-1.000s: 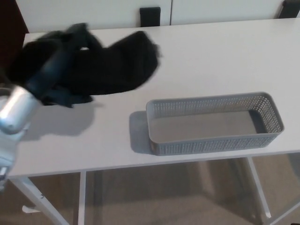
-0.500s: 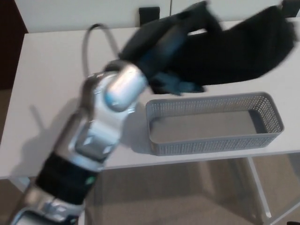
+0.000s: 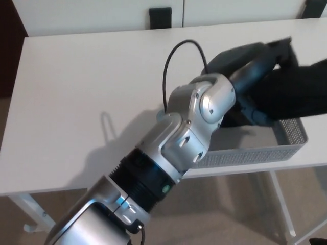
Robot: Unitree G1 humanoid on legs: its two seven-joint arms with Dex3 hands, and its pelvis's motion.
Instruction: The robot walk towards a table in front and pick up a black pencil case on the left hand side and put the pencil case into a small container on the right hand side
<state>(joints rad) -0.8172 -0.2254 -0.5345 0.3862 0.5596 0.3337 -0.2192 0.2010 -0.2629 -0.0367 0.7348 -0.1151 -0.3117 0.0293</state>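
My left arm reaches diagonally across the head view from the bottom left to the right. Its black left hand [image 3: 250,69] is shut on the black pencil case [image 3: 299,94], a dark soft shape running off the right edge. The case hangs over the right end of the grey mesh container [image 3: 291,138]; I cannot tell whether it touches the container. The arm and the case hide most of the container, leaving its front wall and right corner showing. My right hand does not show.
The white table [image 3: 76,102] spans the view, its front edge running low across the picture. White table legs [image 3: 283,204] stand below at the right. A dark object [image 3: 160,15] sits beyond the far table edge.
My left hand has carried the pencil case from the table's left side to the right and brought it over the container. The forearm now covers much of the container.
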